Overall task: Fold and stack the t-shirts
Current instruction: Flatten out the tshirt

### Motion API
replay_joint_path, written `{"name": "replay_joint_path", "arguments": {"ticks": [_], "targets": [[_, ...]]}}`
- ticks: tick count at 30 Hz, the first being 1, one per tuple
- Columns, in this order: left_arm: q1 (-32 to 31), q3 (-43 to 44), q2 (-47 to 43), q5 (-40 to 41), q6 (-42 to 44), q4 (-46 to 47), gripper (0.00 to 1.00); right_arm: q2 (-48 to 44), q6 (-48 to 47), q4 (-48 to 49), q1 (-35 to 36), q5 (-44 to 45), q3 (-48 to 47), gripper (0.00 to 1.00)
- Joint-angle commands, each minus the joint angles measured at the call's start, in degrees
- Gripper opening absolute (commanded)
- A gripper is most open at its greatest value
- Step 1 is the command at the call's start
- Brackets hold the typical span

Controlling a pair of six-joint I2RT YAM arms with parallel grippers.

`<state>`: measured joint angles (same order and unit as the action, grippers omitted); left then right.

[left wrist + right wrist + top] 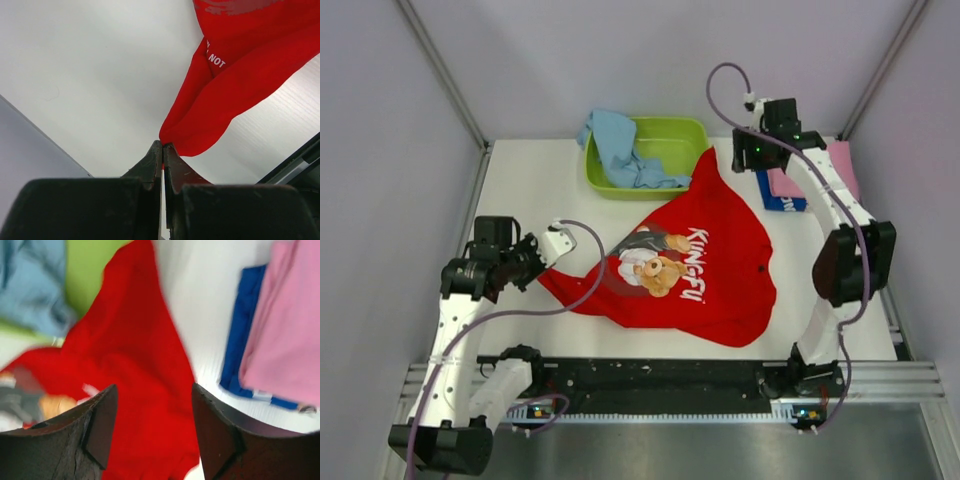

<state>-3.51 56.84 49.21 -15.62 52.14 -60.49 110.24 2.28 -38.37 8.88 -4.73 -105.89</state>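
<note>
While the left end effector [162, 146] pinches the red t-shirt [720, 270], the right end effector [152, 392] gapes near its far tip.

My tabletop [520, 190] is plain white under soft, even light. Pale grey-lilac panels close it in: a back wall [650, 50], a left wall [380, 150] and a right wall [932, 200]. Slanted metal struts [440, 70] run up the far corners. A ribbed aluminium rail [910, 380] edges my near side, with a dull grey surface [720, 450] beyond it.

Four t-shirts [700, 250], one green basin [686, 128], two claws [162, 146]
</note>
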Motion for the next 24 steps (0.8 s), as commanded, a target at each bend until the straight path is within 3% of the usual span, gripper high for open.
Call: {"name": "replay_joint_path", "arguments": {"ticks": [1, 7, 10, 14, 20, 24], "targets": [[0.26, 0.29, 0.71, -1.08, -2.47, 3.35, 0.0, -22.92, -9.38, 5.22, 11.82, -3.78, 14.17, 0.6], [0.26, 0.29, 1.85, 1.37, -8.45, 10.47, 0.0, -42.01, -15.65, 13.92, 32.04, -19.68, 40.99, 0.59], [0.26, 0.03, 2.55, 1.91, -9.69, 12.23, 0.0, -44.58, -16.25, 17.18, 43.11, -14.73, 51.46, 0.56], [0.26, 0.11, 3.0, 0.5, -11.0, 12.85, 0.0, -39.94, -19.51, 16.49, 55.52, -7.05, 57.54, 0.51], [0.26, 1.08, 3.08, 0.32, -11.53, 14.08, 0.0, -23.51, -16.52, 6.74, 59.49, -6.26, 53.16, 0.47], [0.26, 1.61, 3.52, -0.03, -11.45, 14.52, 0.0, -19.19, -15.65, 6.9, 60.2, -0.21, 52.45, 0.48]]}}
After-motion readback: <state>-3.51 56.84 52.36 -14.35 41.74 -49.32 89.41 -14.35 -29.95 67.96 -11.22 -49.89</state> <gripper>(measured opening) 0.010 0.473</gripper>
